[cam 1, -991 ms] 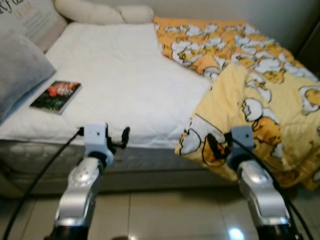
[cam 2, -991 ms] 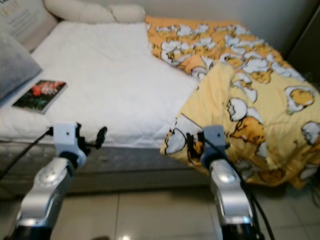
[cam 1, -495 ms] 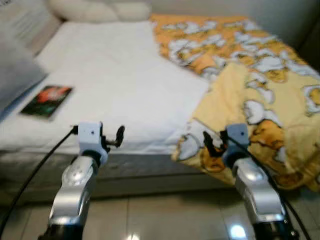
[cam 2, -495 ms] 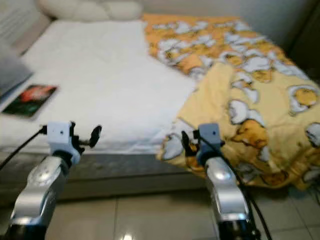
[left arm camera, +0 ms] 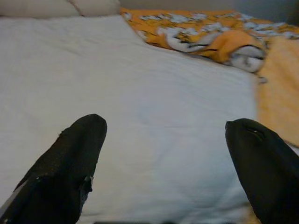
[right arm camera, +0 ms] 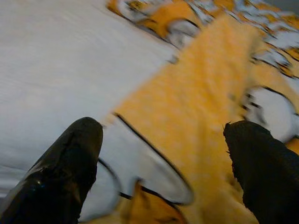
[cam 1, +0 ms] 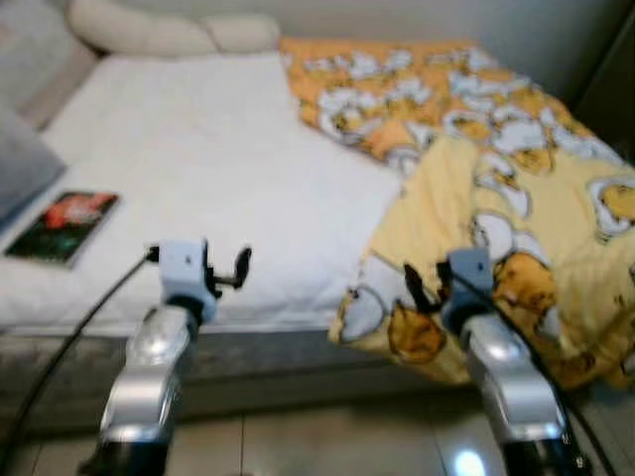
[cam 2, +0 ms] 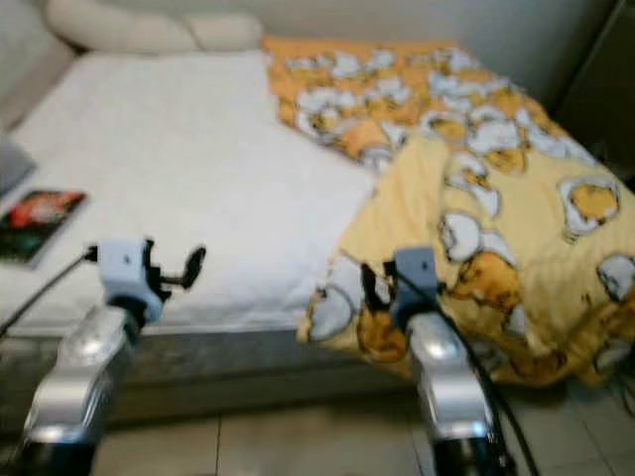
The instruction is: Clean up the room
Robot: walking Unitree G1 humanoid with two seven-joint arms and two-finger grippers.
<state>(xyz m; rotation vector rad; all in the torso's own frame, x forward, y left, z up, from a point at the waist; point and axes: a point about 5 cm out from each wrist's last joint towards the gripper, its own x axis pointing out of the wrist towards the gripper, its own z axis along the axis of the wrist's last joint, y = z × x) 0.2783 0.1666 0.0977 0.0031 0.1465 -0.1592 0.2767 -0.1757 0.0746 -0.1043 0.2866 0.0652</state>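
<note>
We stand on the tiled floor point(cam 1: 317, 446) at the bed's near edge; our left gripper point(left arm camera: 163, 154) hovers before the white mattress point(cam 1: 218, 178), its fingers point(left arm camera: 70, 163) spread wide with nothing between them; our right gripper point(right arm camera: 163, 154) is likewise spread and empty, just in front of the yellow blanket point(cam 1: 516, 218), whose corner hangs over the mattress edge; the blanket lies rumpled across the right half of the bed; a book point(cam 1: 62, 226) rests flat near the left edge beside a grey pillow point(cam 1: 22, 169); farther back, cream pillows point(cam 1: 169, 32) line the head.
</note>
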